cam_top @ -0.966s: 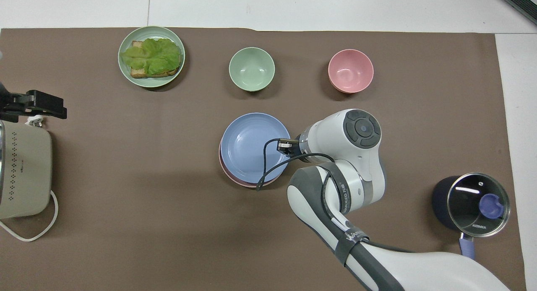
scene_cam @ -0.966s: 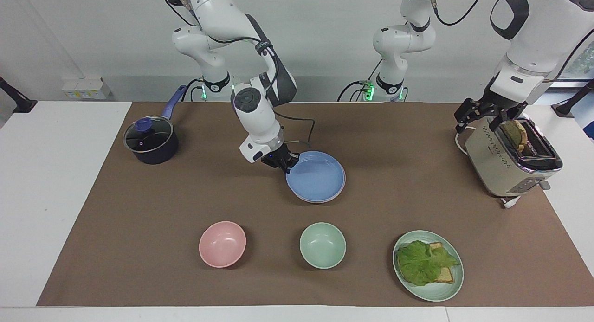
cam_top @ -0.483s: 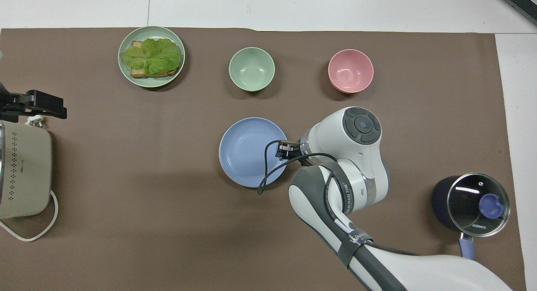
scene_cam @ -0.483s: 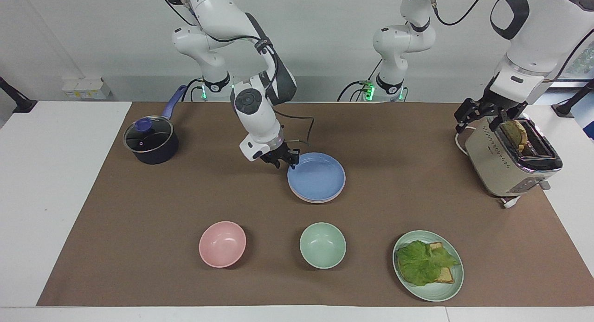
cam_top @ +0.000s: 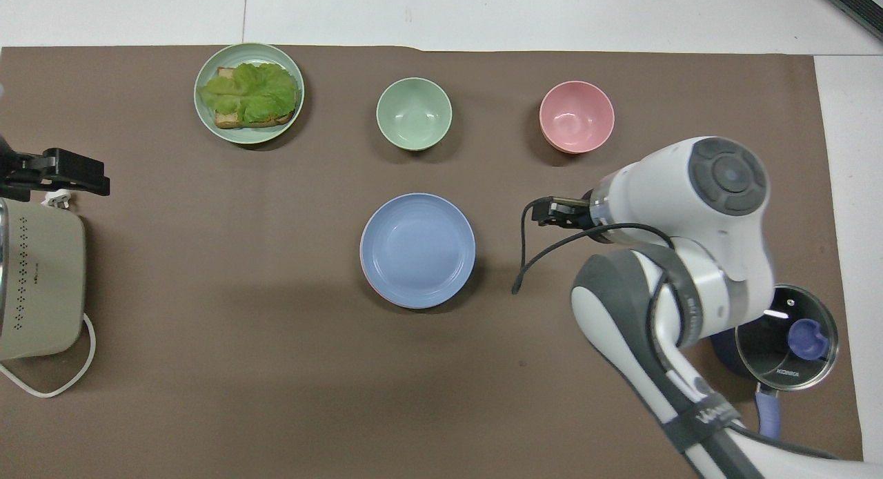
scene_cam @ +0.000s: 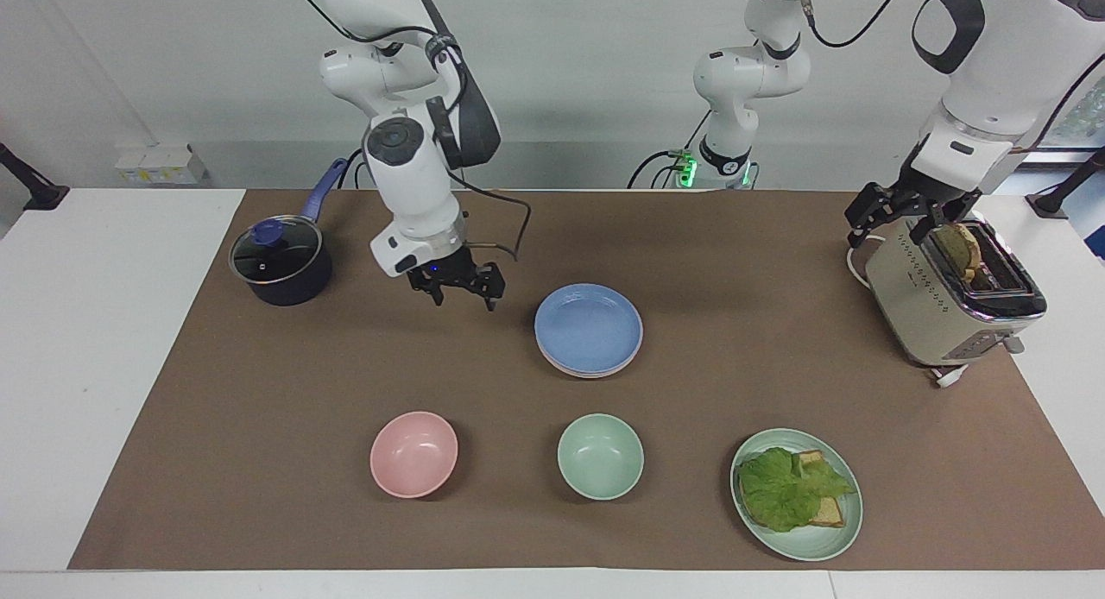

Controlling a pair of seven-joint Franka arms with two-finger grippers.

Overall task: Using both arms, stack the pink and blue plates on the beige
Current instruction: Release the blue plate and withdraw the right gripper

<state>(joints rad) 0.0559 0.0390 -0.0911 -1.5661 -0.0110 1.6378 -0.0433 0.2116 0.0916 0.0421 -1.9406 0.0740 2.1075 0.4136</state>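
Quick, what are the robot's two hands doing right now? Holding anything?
Left gripper: open, empty, over the toaster.
Right gripper: open, holding nothing, up beside the blue plate.

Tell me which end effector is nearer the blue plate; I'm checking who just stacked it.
Right. The right end effector hangs beside the blue plate, toward the pot; the left end effector waits over the toaster.

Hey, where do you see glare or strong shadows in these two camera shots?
Overhead view: a white glare streak on the pot's glass lid, and a soft shadow on the brown mat beside the blue plate. Facing view: faint shine on the toaster; shadows under the pink bowl stay soft.
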